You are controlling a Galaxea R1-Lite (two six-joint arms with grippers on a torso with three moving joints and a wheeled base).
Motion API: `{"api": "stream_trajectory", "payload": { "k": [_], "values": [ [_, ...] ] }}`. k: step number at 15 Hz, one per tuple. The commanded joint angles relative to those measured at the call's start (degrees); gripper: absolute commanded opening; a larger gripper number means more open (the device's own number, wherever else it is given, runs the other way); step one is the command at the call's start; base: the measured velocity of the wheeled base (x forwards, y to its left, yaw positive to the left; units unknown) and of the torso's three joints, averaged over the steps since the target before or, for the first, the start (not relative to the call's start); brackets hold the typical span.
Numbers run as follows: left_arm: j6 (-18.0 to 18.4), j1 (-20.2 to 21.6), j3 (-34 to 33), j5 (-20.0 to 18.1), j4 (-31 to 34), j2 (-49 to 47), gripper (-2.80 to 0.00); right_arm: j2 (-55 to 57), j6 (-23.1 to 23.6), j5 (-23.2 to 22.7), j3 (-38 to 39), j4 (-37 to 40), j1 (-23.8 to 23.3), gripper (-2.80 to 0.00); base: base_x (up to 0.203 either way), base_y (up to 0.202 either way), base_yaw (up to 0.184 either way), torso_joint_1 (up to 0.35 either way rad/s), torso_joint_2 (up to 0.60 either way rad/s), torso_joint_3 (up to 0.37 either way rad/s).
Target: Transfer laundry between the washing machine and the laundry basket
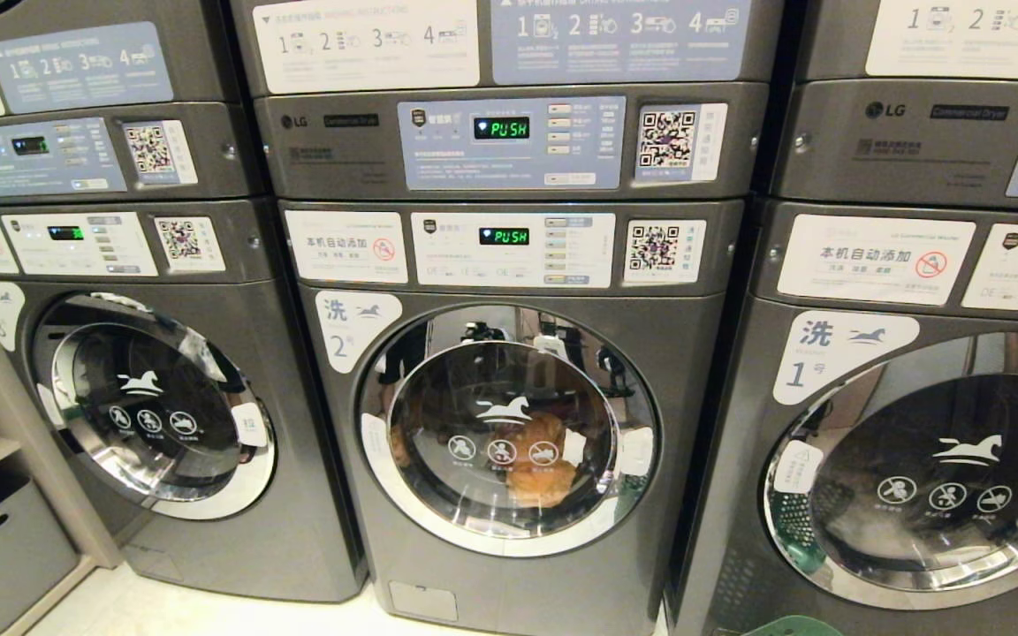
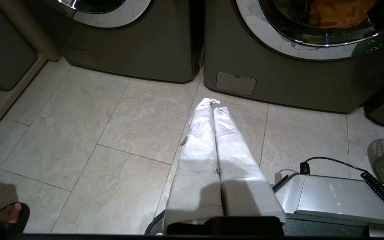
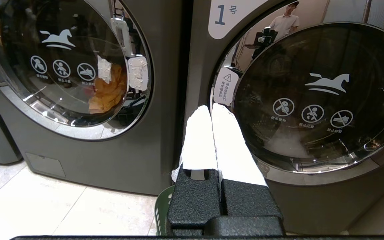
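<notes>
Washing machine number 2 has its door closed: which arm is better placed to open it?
Probably the right. The right tool, shut and empty, is raised at door height, near the door of the washing machine. The left tool, also shut, points low at the floor.

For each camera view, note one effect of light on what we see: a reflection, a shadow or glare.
Head view: the washing machine door glass mirrors the room over the orange laundry. Left wrist view: the left gripper lies half in shadow. Right wrist view: the right gripper glares white; machine 1's door reflects a person.
</notes>
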State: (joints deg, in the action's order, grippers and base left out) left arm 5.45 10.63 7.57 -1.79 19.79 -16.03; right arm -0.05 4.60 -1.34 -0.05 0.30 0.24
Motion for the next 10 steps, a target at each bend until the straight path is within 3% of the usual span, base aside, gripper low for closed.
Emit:
{"api": "stream_trajectory", "payload": {
  "k": [1,6,10],
  "values": [
    [-0.1,0.0,0.0,0.0,0.2,-0.1,-2.8,0.1,-0.2,0.8,0.0,0.0,0.0,-2.8,0.0,0.0,0.0,0.0,0.0,0.0],
    [0.0,0.0,0.0,-0.1,0.1,-0.1,-2.8,0.1,-0.4,0.9,0.0,0.0,0.0,-2.8,0.0,0.0,0.0,0.0,0.0,0.0],
    [0.0,0.0,0.0,-0.1,0.2,-0.1,-2.8,0.1,-0.2,0.9,0.0,0.0,0.0,-2.8,0.169,0.0,-0.001,0.002,0.0,0.003]
  ]
}}
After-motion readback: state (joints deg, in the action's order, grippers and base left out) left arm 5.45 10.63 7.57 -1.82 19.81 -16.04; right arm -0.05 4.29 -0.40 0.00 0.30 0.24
